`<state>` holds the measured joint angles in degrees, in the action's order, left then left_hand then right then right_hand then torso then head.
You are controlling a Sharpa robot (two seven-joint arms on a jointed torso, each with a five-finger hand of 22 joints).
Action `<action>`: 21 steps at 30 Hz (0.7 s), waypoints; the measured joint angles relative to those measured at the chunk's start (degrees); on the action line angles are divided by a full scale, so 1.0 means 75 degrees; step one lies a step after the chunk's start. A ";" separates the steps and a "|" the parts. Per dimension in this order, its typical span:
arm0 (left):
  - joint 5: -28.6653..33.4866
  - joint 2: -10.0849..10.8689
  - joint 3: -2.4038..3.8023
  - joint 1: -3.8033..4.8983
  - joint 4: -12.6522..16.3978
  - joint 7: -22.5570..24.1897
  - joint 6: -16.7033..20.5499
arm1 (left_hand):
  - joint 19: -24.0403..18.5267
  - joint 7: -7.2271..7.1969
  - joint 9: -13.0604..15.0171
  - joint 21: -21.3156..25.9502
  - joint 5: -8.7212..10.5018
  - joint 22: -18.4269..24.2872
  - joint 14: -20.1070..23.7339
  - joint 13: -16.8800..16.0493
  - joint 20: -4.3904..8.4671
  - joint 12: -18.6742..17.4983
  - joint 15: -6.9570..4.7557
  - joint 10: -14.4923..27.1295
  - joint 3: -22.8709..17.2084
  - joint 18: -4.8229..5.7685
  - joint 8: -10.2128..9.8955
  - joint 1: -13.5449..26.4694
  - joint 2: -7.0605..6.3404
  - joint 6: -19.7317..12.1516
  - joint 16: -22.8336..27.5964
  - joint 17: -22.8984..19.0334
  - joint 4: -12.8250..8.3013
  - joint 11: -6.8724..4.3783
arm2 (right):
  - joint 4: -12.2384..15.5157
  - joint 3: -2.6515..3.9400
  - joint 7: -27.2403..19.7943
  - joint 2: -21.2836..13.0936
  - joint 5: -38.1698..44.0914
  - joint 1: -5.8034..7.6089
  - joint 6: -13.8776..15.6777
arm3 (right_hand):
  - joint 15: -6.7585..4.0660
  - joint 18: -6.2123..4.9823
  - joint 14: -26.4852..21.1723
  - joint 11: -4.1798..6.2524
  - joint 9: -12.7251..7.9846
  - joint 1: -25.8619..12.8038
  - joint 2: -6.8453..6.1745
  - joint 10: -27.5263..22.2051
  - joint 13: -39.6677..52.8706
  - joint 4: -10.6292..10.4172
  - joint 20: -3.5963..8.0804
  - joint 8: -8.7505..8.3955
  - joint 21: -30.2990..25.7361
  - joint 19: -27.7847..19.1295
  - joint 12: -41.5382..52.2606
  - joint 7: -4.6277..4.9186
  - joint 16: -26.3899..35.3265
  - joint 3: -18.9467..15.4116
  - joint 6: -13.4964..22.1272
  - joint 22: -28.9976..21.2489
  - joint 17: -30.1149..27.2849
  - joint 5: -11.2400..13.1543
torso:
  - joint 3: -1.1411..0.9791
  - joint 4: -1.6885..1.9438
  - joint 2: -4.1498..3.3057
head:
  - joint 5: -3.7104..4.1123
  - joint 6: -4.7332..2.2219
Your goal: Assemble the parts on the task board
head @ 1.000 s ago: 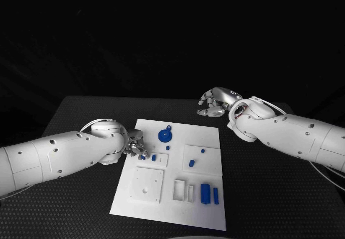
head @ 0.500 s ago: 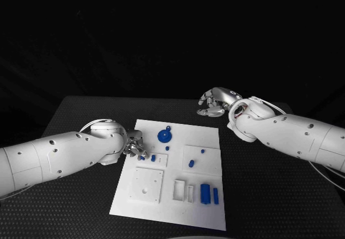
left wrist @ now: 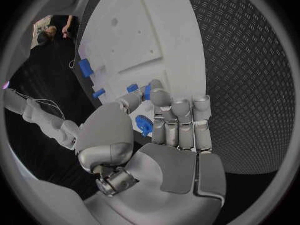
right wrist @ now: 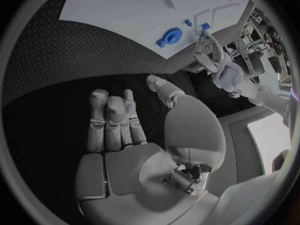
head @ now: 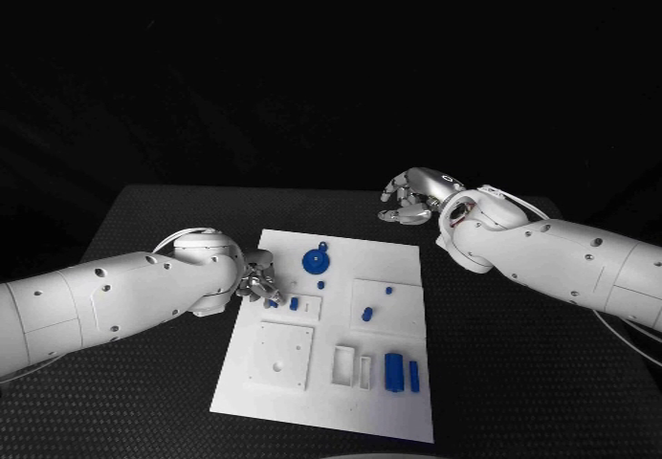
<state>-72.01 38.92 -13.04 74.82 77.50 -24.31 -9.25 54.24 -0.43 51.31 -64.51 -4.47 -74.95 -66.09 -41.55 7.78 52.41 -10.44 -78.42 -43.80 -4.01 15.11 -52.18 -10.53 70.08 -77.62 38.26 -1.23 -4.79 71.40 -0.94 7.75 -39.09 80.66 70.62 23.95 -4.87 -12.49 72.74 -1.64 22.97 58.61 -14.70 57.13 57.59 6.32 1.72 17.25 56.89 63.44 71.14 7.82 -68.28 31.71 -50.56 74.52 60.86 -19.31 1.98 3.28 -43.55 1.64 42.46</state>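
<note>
– What was nearest on the task board (head: 324, 406)?

– Two long blue parts (head: 402, 371) stood near its front edge, with bare black table (head: 538, 392) wide open beside them.

– And the left hand (head: 259, 284)?

– It sat at the board's left edge. Its fingers (left wrist: 181, 116) lay together, and its thumb touched a small blue part (left wrist: 147, 92). I could not tell if it held it.

– Farther back?

– A round blue part (head: 316, 258) lay near the far edge. The right hand (head: 409, 197) hung past the board, fingers loosely curled, holding nothing. Its wrist camera showed that round part (right wrist: 170, 36) too.
</note>
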 measured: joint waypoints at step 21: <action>-0.0001 -0.0017 -0.0001 0.0003 -0.0025 -0.0047 -0.0014 | 0.0001 -0.0019 -0.0104 0.0028 -0.0017 0.0002 0.0047 -0.0016 0.0000 0.0000 -0.0041 0.0018 0.0041 0.0000 0.0000 0.0508 -0.0061 -0.0019 0.0000 0.0016 0.0503 -0.0018 | 0.0000 -0.0001 0.0001 -0.0003 0.0000 0.0000 -0.0002 | 0.0000 0.0001 0.0000 0.0000 0.0000 0.0000 0.0000 0.0000 -0.0007 0.0000 -0.0001 0.0000 0.0000 -0.0001 0.0000 -0.0008 -0.0001 0.0000 -0.0005 -0.0002 0.0000 -0.0029 | 0.0004 0.0000 -0.0001 | 0.0004 0.0000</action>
<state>-72.02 38.79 -13.04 74.84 77.31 -24.66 -9.36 54.24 -0.57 50.54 -64.30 -4.60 -74.93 -65.74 -41.66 7.78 52.41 -10.75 -78.28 -43.49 -4.01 15.11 -48.37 -10.99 69.94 -77.62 38.38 2.54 -4.93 71.40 -0.94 7.75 -39.10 80.66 70.62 23.93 -4.87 -12.48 72.74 -1.64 22.97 58.61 -14.70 57.13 57.54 6.32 1.72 17.25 56.89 63.44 71.14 7.77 -68.29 31.71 -50.60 74.51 60.86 -19.53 2.02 3.28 -43.56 1.67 42.46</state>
